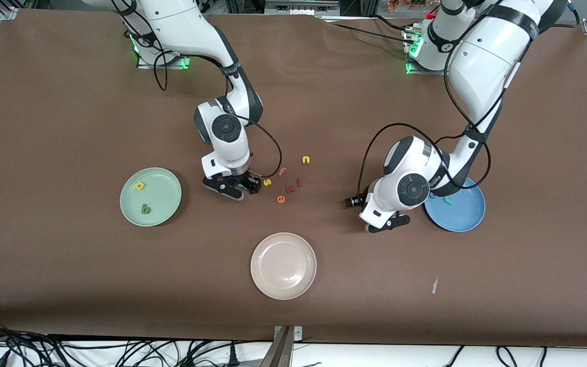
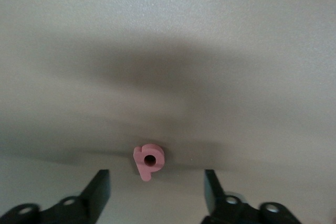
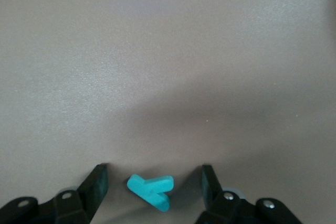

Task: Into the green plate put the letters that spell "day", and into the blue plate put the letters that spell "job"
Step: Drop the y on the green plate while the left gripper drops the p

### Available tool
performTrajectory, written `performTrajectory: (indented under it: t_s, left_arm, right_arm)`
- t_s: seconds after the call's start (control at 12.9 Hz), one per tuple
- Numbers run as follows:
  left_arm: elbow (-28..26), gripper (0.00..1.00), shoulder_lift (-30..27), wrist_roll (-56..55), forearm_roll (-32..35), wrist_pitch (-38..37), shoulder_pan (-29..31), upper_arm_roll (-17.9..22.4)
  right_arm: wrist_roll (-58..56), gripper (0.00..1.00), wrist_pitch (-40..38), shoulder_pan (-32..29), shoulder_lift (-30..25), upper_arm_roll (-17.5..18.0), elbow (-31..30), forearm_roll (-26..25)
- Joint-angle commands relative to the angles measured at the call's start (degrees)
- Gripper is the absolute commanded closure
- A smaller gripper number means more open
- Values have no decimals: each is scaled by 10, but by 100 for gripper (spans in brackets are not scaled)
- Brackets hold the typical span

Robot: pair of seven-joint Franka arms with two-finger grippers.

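Note:
The green plate (image 1: 163,178) holds a yellow a (image 1: 140,186) and a dark green b (image 1: 145,208). Toward the left arm's end, a teal j (image 1: 447,200) lies in the blue plate (image 1: 464,216). My left gripper (image 1: 386,223) (image 2: 156,182) is low over the table beside the blue plate. It is open, and a pink p (image 2: 148,162) lies flat between its fingers, touching neither. My right gripper (image 1: 237,187) (image 3: 153,174) is down by the letter cluster, open around a teal y (image 3: 149,185) that lies on the table.
A beige plate (image 1: 283,285) sits nearer the front camera. Loose letters lie beside my right gripper: yellow s (image 1: 267,182), pink f (image 1: 282,172), yellow n (image 1: 305,160), orange e (image 1: 281,199) and two small red ones (image 1: 289,189). A paper scrap (image 1: 434,285) lies near the front.

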Motion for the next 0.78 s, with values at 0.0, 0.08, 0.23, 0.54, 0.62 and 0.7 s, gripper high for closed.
performTrajectory:
  t_s: [0.0, 0.08, 0.23, 0.54, 0.62, 0.7]
  left_arm:
    - [5, 29, 11, -17, 7, 12, -9, 7]
    - [6, 28, 14, -21, 6, 15, -11, 8]
    - [6, 28, 20, -21, 7, 20, -10, 9]
    - [1, 35, 26, -21, 7, 35, -9, 9]
    - [1, 39, 25, -20, 7, 35, -9, 9]
    - [1, 48, 25, -20, 7, 35, -9, 9]
  right_arm:
    - [11, 25, 3, 11, 10, -12, 10, 0]
    - [11, 28, 3, 11, 10, -12, 10, 0]
    - [12, 31, 2, 14, 10, -12, 10, 0]
    - [26, 35, 2, 21, 12, -12, 10, 0]
    - [27, 36, 3, 21, 12, -11, 10, 0]
    - [26, 38, 3, 21, 12, -11, 10, -1]
